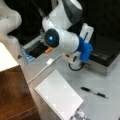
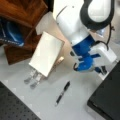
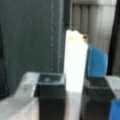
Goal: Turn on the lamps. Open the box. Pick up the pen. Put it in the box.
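The box (image 1: 106, 53) lies at a front view's right with its black lid down on silver sides; its lid (image 2: 107, 98) also shows at bottom right. My gripper (image 1: 76, 60) sits low at the box's near end, under the blue mount. In the wrist view my gripper (image 3: 75, 77) is shut on a white latch piece (image 3: 75, 57) that fills the gap between the black fingers (image 3: 51, 92). The pen (image 1: 93, 92) lies on the table apart from the gripper, and also shows as the pen (image 2: 62, 93). A cream lamp shade (image 1: 6, 58) shows at left, with its cord's switch block (image 1: 50, 61).
A white pad (image 1: 58, 96) lies near the pen, also seen as the pad (image 2: 46, 53). A grey tray with a blue edge (image 1: 28, 53) and a small orange item (image 1: 48, 50) sit behind the arm. Brown wood (image 1: 15, 95) borders the table's left.
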### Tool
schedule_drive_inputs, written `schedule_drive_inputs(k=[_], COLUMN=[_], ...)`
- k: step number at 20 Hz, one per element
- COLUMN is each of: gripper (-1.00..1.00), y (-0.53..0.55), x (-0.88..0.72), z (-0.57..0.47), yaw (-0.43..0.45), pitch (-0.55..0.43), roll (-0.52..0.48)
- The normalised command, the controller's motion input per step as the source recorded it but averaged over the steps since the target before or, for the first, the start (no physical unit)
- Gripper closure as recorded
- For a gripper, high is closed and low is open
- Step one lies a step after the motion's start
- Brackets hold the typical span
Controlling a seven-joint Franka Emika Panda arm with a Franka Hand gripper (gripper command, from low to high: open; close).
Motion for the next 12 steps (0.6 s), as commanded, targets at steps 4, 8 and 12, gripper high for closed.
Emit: schedule_drive_inputs(k=[4,8,12], gripper=[1.00,1.00,1.00], y=[0.33,0.41,0.51], x=[0.08,0.11,0.18], z=[0.42,0.29,0.20], yaw=[0.403,0.388,0.311], pitch=[0.115,0.121,0.127], roll=[-0.172,-0.124,-0.121])
